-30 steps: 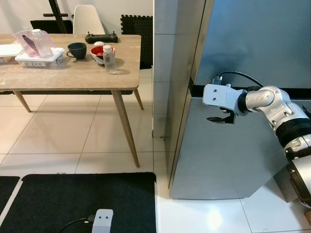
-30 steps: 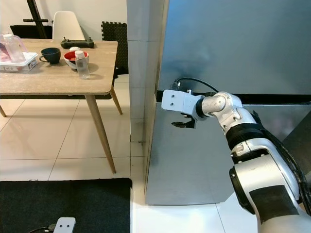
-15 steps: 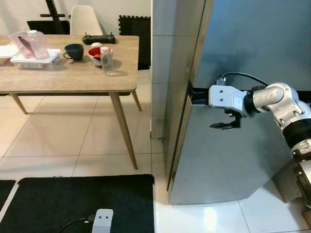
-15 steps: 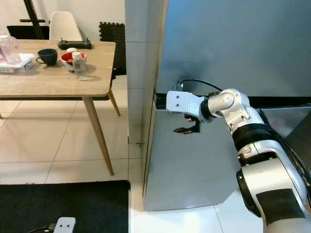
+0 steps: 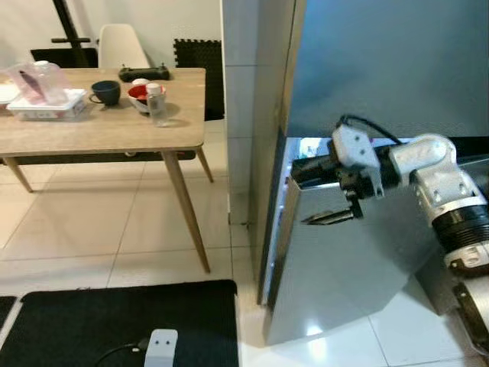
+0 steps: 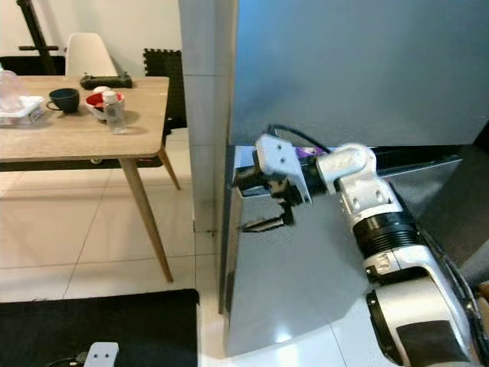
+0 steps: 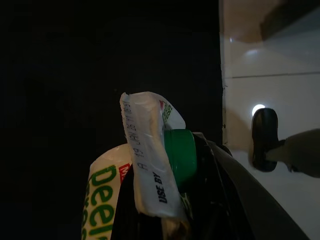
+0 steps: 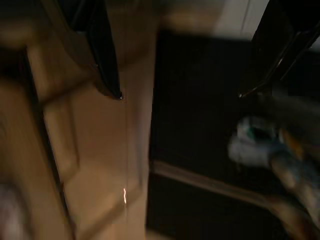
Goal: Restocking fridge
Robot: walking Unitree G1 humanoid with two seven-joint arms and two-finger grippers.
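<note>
A steel fridge fills the right half of the head views. Its lower door stands slightly ajar, with a lit gap at its top left corner. My right gripper is at that corner, open, with one black finger over the door's top edge and the other in front of the door's face. Its two fingertips stand wide apart in the right wrist view. My left gripper hangs low in the dark, shut on a white pack with green lettering and a green cap.
A wooden table stands to the left, carrying a clear bottle, a red bowl, a dark cup and a plastic container. A black mat lies on the tiled floor in front. A white chair stands behind the table.
The lower fridge door has swung from closed to slightly ajar and interior light now shows. My right gripper came back with the door's corner. The camera also shifted.
</note>
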